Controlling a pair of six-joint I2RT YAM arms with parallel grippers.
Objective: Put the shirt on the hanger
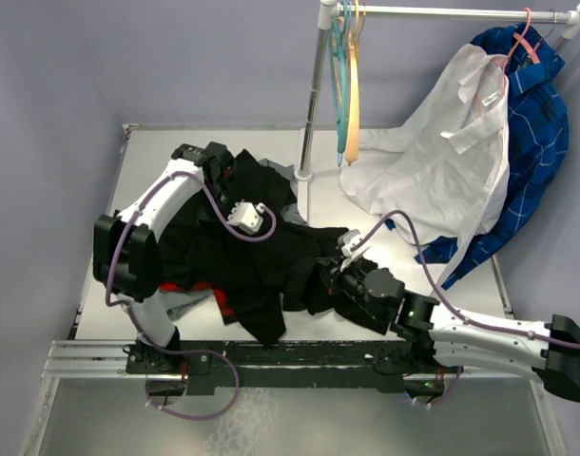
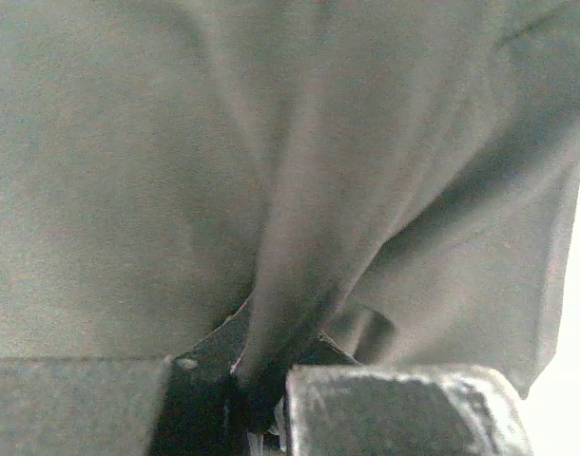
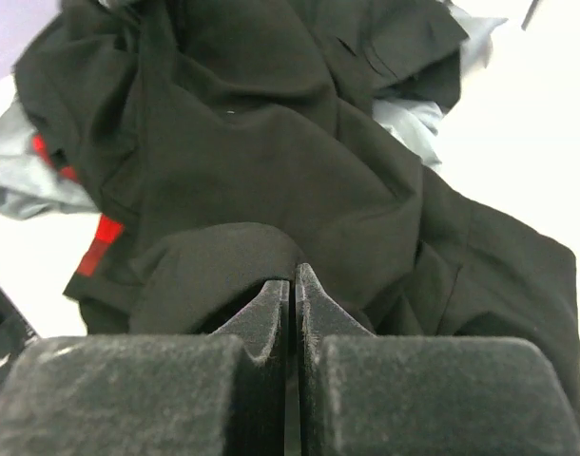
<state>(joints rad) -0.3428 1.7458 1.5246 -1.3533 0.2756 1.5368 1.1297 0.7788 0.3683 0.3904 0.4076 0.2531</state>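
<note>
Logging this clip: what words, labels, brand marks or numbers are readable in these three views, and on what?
None: no text is readable in any view. The black shirt, white shirt, blue checked shirt and rail show no lettering.

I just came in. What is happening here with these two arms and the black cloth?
Two robot arms are working on a black shirt that lies crumpled on the table. The left claw is shut on a fold of it. The right claw is shut too, with its tips at another fold; I cannot tell whether cloth is caught there. The hangers hang on the rail at the back, so the shirt is not on one yet.
</note>
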